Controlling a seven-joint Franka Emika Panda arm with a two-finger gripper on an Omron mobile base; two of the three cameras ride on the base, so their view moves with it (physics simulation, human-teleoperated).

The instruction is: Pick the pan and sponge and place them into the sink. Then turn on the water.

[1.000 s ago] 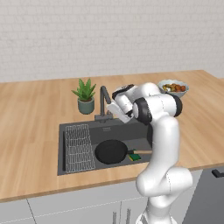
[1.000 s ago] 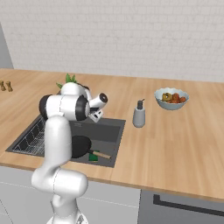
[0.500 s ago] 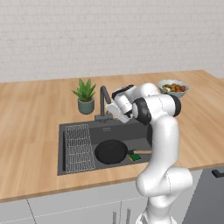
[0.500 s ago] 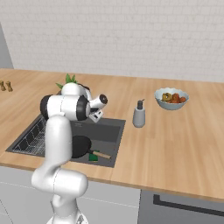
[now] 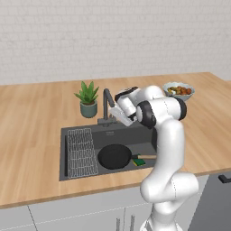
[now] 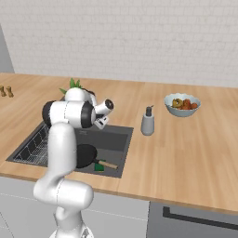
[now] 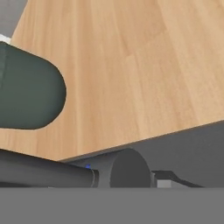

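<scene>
Pan (image 5: 114, 156) and sponge (image 5: 139, 162) lie in the sink (image 5: 76, 135) (placement apparently done). Gripper (image 5: 115, 109) sits at the faucet (image 5: 108, 101), presumably for water; finger spacing cannot be judged.

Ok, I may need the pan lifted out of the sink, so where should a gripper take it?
By its light wooden handle, from above, jaws across its width. It lies flat and straight out from the pan; the sponge sits beside its base, so probably grip nearer the free end.
</scene>
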